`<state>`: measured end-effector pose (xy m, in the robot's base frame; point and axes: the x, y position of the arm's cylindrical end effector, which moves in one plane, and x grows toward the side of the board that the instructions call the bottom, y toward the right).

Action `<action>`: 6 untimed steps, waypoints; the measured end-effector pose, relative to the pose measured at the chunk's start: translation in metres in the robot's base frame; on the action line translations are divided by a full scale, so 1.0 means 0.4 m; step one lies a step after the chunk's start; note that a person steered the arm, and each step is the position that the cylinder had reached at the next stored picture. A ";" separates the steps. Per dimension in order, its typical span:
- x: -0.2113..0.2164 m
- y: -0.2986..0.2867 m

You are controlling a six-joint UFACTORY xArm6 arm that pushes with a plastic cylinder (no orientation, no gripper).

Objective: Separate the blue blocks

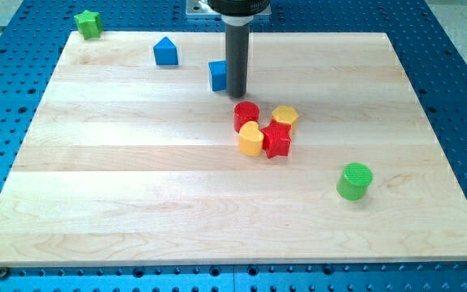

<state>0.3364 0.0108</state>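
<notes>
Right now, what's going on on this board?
A robot arm with a dark rod is working on the two blue blocks at the view's top. My tip sits right against the right side of the blue cube; the other blue block, house-shaped, stands apart to its left. Just below the tip, two red and two yellow blocks cluster together. A green cylinder sits lower right, and a green star-like block at the top-left corner.

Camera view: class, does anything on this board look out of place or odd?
One thing: the green star block sits at the view's top-left corner of the wooden board, partly over its edge. Everything else rests flat on it. My tip is beside a blue block.
</notes>
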 end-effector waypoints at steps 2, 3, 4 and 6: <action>-0.085 -0.251; -0.054 -0.192; -0.046 -0.096; -0.210 -0.087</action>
